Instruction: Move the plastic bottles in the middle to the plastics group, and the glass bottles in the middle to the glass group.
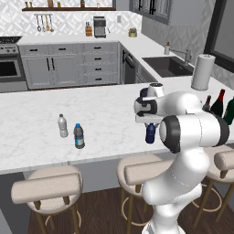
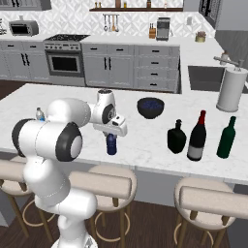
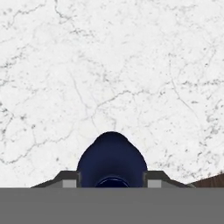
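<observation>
My gripper (image 1: 150,125) (image 2: 112,136) (image 3: 111,182) points down over the marble counter (image 1: 100,114) near its front edge, shut on the stubby dark blue plastic bottle (image 1: 150,133) (image 2: 112,145) (image 3: 111,159). Whether that bottle rests on the marble or hangs just above it, I cannot tell. Far to the left stand the clear white-capped bottle (image 1: 62,126) and the blue-capped, blue-labelled one (image 1: 79,136). To the right are the squat black bottle (image 2: 177,137), the red-topped wine bottle (image 2: 197,136) and the tall green bottle (image 2: 226,138). The slim brown bottle is out of view.
A round dark blue bowl (image 2: 150,107) sits behind the gripper. A white paper-towel roll (image 2: 231,90) (image 1: 203,72) stands at the back right beside the sink (image 1: 167,66). Padded stools (image 1: 48,187) line the counter's front edge.
</observation>
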